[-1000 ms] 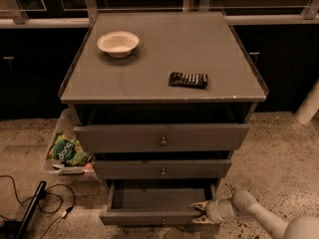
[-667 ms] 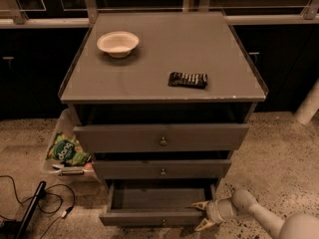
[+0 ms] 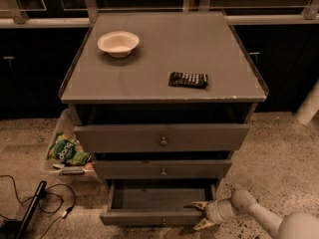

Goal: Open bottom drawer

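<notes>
You're looking down on a grey cabinet [image 3: 164, 59] with 3 drawers. The bottom drawer [image 3: 149, 199] is at the foot of the cabinet, under the other 2. It stands pulled out, so you can see into its shallow grey box, and its slim front panel sits forward of the fronts above it.

Your gripper [image 3: 199, 215] is low on the right, at the right end of that front panel, with the arm [image 3: 259, 217] reaching in from the lower right corner. Its 2 yellowish fingers [image 3: 200, 204] are spread apart, 1 tip at the panel's top edge and the other lower, in front of the panel. You cannot tell whether either tip presses on the wood.

The middle drawer [image 3: 162, 169] and the top drawer [image 3: 162, 137] each stick out a little. On the cabinet top you have a white bowl [image 3: 118, 43] toward the back left and a dark packet [image 3: 188, 79] toward the front right, well apart. A green bag [image 3: 67, 151] lies in a clear plastic bin left of the cabinet, with black cables [image 3: 30, 203] nearer you.
</notes>
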`<state>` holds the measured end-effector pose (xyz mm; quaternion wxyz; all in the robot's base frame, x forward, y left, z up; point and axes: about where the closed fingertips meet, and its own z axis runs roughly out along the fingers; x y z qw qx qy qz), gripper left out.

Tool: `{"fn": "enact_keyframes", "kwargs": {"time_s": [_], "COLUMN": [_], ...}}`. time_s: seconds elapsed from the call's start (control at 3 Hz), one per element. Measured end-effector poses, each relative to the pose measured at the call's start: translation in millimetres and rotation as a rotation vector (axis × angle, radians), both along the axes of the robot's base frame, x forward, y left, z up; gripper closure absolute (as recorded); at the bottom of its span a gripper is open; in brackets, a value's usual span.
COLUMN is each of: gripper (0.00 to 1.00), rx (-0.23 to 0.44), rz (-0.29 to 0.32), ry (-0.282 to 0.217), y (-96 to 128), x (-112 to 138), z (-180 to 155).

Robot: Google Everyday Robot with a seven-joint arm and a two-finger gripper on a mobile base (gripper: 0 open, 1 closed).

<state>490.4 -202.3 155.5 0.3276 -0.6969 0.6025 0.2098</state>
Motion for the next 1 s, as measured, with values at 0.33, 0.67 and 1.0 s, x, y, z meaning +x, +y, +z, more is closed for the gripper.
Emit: {"fn": "enact_keyframes", "kwargs": {"time_s": [0.33, 0.67, 1.0], "gripper": [0.61, 0.84, 0.81], "rx": [-0.044, -0.138, -0.122], "rz": [-0.003, -0.101, -0.102], "ry": [0.020, -0.031, -0.002], "y": [-6.2, -54.6, -48.7], "x": [-16.1, -37.0, -73.1], "z": [7.9, 45.5, 45.8]}}
